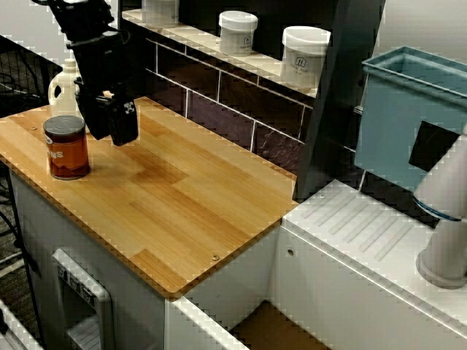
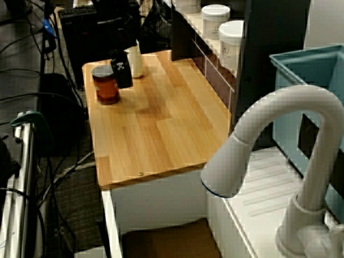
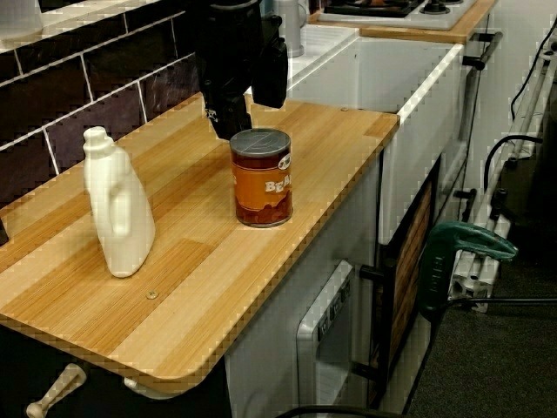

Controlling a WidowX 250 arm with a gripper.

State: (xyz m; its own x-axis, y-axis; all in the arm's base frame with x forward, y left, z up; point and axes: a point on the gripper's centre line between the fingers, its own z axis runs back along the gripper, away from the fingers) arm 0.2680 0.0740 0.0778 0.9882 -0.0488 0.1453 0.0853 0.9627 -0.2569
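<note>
I see gripper [image 1: 109, 125] poised just beside can [image 1: 67, 148], jaws apart and empty, white bottle [image 1: 63, 86] near, can and bottle upright on wooden counter [image 1: 197, 197].

White letters "BEA" on the orange can [image 3: 261, 187]; marks on the shelf jars [image 1: 305, 62] illegible.

my arm [image 1: 91, 33], matte black throughout, its casing blocky and ridged near the top. my pincer [image 1: 109, 131] ends in two broad, flat black fingers [image 1: 124, 125]; one carries a small white mark [image 1: 128, 108], plain also in the view from the far end.
</note>
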